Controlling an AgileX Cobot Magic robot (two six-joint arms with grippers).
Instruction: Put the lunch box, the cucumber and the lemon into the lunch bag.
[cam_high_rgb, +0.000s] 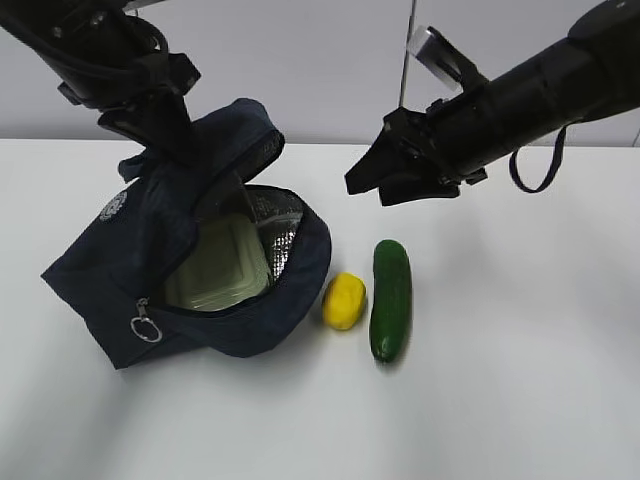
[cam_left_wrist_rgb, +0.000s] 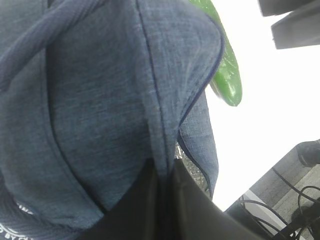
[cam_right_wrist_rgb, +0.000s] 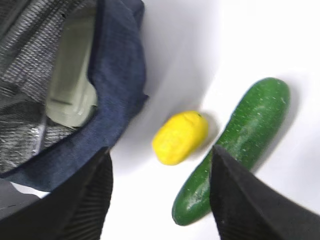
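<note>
Exterior: the cucumber (cam_high_rgb: 391, 299) lies along 12–6, the lemon (cam_high_rgb: 344, 300) at its 9, the lunch box (cam_high_rgb: 218, 270) inside the lunch bag (cam_high_rgb: 120, 240) (mouth facing 4).

Left wrist: left gripper (cam_left_wrist_rgb: 165, 172) pinches the flap.

Right wrist: right gripper (cam_right_wrist_rgb: 160, 195) gapes, empty, above the cucumber.

I see a round white emblem on the lunch bag (cam_high_rgb: 150, 240); its lettering is too small to read.
</note>
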